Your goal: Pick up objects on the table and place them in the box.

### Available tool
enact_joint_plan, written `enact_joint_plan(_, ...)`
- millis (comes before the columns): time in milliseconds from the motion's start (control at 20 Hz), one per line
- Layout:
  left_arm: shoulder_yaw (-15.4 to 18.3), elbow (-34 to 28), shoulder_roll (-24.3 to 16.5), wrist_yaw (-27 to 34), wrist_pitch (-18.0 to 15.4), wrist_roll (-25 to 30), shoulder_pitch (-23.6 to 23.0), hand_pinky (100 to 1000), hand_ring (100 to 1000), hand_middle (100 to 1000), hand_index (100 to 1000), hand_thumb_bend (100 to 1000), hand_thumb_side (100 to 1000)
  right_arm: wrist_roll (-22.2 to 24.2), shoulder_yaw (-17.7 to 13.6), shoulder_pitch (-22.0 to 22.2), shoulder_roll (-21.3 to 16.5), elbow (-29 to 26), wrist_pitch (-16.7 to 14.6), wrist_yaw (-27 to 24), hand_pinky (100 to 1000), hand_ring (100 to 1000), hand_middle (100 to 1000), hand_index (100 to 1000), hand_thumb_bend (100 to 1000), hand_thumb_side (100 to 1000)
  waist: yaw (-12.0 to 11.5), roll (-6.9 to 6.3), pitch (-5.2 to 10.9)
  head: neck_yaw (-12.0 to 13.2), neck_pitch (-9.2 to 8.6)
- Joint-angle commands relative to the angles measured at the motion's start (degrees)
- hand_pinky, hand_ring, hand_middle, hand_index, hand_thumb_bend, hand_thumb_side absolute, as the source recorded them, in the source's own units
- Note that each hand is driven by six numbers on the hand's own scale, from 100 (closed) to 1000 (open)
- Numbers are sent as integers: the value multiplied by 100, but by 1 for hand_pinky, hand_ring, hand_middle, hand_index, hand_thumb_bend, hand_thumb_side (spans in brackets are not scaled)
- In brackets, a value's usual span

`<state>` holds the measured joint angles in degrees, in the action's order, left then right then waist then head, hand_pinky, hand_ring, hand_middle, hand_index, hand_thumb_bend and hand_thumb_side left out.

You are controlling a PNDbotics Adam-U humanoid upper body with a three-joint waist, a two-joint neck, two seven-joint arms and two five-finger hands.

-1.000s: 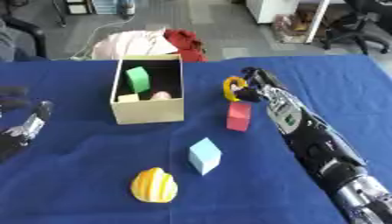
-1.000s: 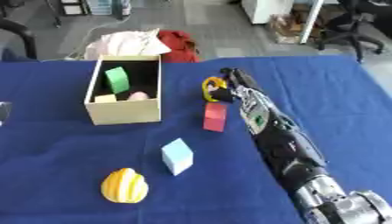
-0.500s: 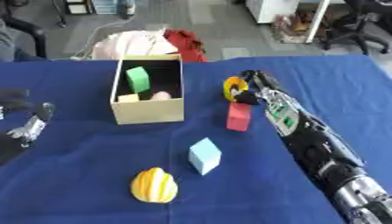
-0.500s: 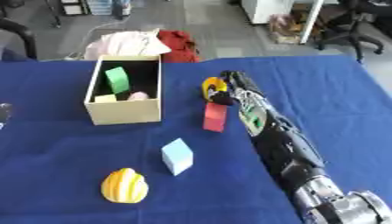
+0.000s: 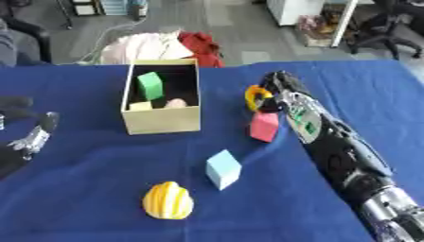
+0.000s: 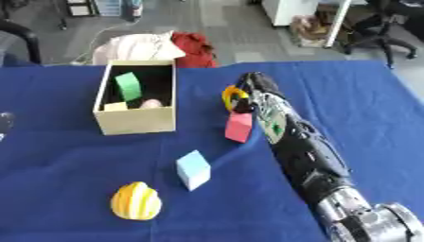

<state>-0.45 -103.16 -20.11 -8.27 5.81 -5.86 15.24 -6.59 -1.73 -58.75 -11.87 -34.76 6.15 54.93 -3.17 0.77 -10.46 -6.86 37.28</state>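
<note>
We see a blue-covered table [image 5: 99, 189] with an open tan box [image 5: 162, 120] standing toward ten o'clock of the scene's centre. Inside the box we make out an upright green block [image 5: 150, 85], a small yellow piece [image 5: 139, 106] and a pale pink rounded thing [image 5: 175, 103].

The right arm reaches in from five o'clock toward the middle of the table. Its right hand [image 5: 273, 90] lies at about one o'clock of centre, the fingers curled round a yellow-orange ring [image 5: 252, 96], which shows at the hand's nine o'clock side. Whether the ring is lifted clear of the cloth we cannot tell.

Just at six o'clock of the ring stands a pink cube [image 5: 264, 126], close beside the forearm. A light blue cube [image 5: 223, 168] lies near the centre, at seven o'clock of the pink cube. A yellow, ribbed, rounded object [image 5: 167, 201] sits at seven o'clock of the blue cube, apart from it.

The left hand [image 5: 29, 137] shows at the nine o'clock edge, well above the table, fingers relaxed and holding nothing.
</note>
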Motion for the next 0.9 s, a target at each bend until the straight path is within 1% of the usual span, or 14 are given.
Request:
enact_joint_plan(50, 42, -79, -56, 7, -8, 13, 58, 857, 672, 672, 714, 535, 421, -189, -33, -79, -115, -144, 84, 136, 769, 570, 301, 404, 100, 100, 2, -39, 37, -5, 1)
enact_joint_plan(250, 47, -71, -57, 15, -9, 7, 55, 858, 672, 672, 713, 529, 422, -399, -8, -88, -136, -292, 64, 105, 762, 556, 282, 387, 100, 100, 10, -32, 41, -3, 11)
enact_joint_plan(500, 54, -67, -57, 26, -12, -11, 60, 859, 671, 671, 713, 513, 424, -392, 136, -168, -162, -757, -174, -129, 761, 547, 277, 383, 100, 100, 35, -15, 53, -6, 6)
enact_joint_plan(700, 53, -63, -61, 25, -13, -15, 61, 859, 671, 671, 712, 506, 424, -249, 334, -257, -119, -1195, -393, -512, 761, 540, 276, 383, 100, 100, 33, -3, 61, -19, 1)
enact_joint_plan(900, 43, -66, -61, 21, -16, -7, 71, 859, 670, 670, 712, 504, 425, 141, 674, -401, 4, -1595, -688, -884, 765, 542, 279, 386, 100, 100, 3, 9, 68, -46, -5)
